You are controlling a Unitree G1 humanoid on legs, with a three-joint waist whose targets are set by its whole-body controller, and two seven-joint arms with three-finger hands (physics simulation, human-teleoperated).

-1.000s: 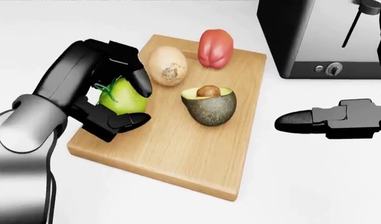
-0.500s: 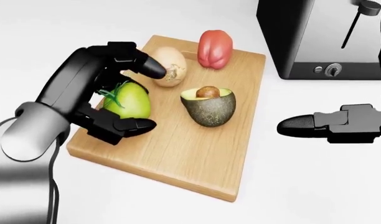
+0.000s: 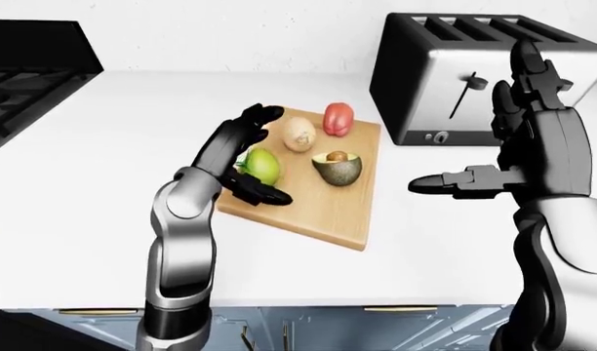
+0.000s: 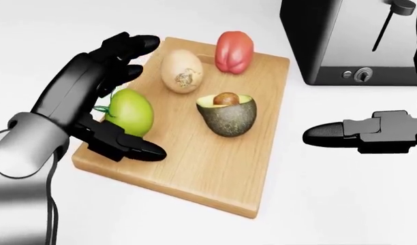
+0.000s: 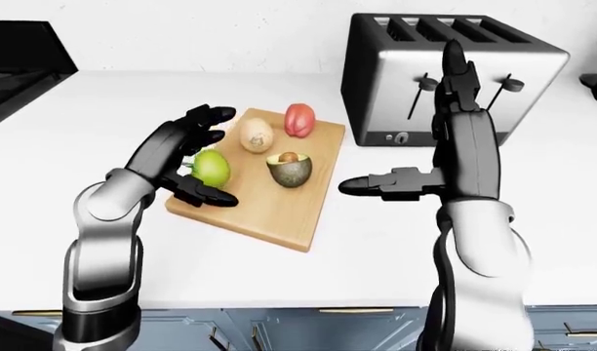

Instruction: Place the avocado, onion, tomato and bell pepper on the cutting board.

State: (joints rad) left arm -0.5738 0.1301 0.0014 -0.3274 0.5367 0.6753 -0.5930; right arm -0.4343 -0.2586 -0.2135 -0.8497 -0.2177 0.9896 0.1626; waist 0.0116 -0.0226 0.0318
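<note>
All four items stand on the cutting board [image 4: 215, 168], which lies on the white desk [image 4: 344, 194]: the red bell pepper [image 4: 234, 52] near the top edge in the head view, the onion [image 4: 181, 70] just left of it, the halved avocado [image 4: 226, 115] (pit showing) near the middle, and the green tomato [image 4: 130, 112] at the left side. In my judgement the placing is complete and only the retreat of the arm is left. The left hand [image 4: 109, 97] is spread wide about the tomato, upper fingers [image 4: 130, 47] lifted clear toward the onion and the thumb lying low on the board below the fruit; whether any part touches the tomato cannot be told. The right hand [image 4: 362, 133] hovers open and empty over the desk, well apart from the board, below the toaster [image 4: 352, 35]. Compared with a second ago, the left fingers, then curled round the tomato, have opened, and the fruit rests on the board by itself.
</note>
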